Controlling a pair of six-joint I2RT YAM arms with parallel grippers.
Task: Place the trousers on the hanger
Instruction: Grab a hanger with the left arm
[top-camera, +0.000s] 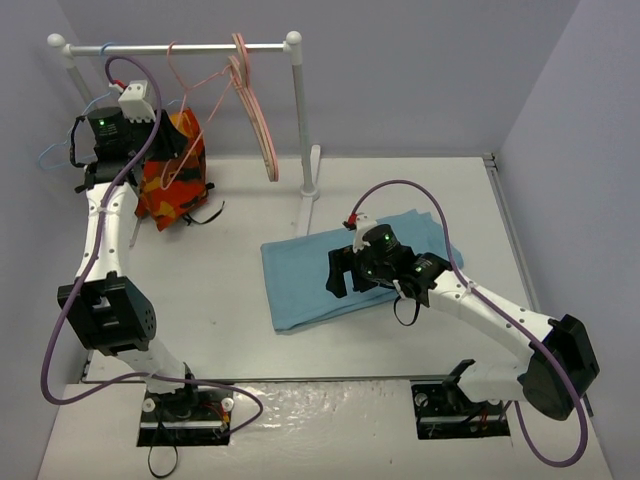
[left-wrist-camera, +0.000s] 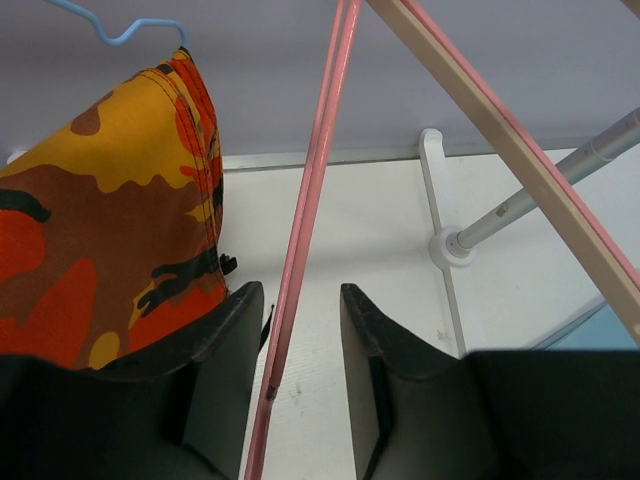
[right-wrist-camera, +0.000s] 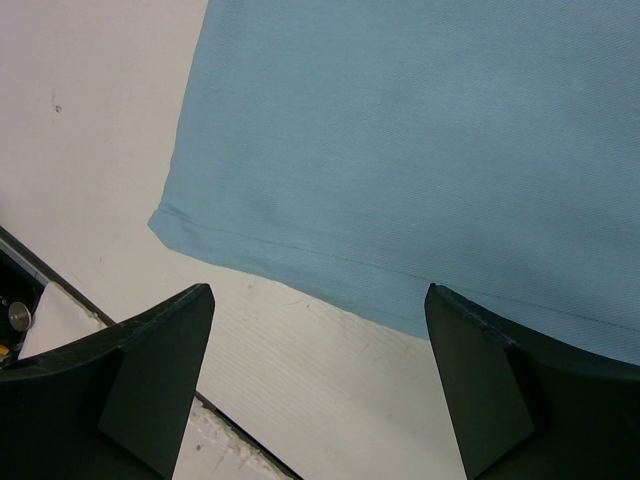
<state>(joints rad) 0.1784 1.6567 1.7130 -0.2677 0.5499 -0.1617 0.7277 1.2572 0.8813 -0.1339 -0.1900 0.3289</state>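
The trousers (top-camera: 300, 285) lie flat on the table as a light blue-teal cloth; their hemmed edge fills the top of the right wrist view (right-wrist-camera: 420, 130). My right gripper (top-camera: 340, 268) hovers over their near left edge, open wide and empty (right-wrist-camera: 315, 330). The hanger (top-camera: 172, 50), thin salmon-pink wire, hangs from the rack rod at the left. In the left wrist view one of its wires (left-wrist-camera: 305, 230) runs between my fingers, close to the left one. My left gripper (left-wrist-camera: 300, 295) is raised by the rack (top-camera: 140, 140), open around that wire, not clamped.
An orange, red and yellow patterned cloth (top-camera: 175, 175) hangs on a blue wire hanger (top-camera: 55, 152) next to my left gripper. Thicker pink and beige hangers (top-camera: 255, 110) hang further right. The white rack post (top-camera: 300, 120) and its foot (left-wrist-camera: 450, 240) stand at mid-table.
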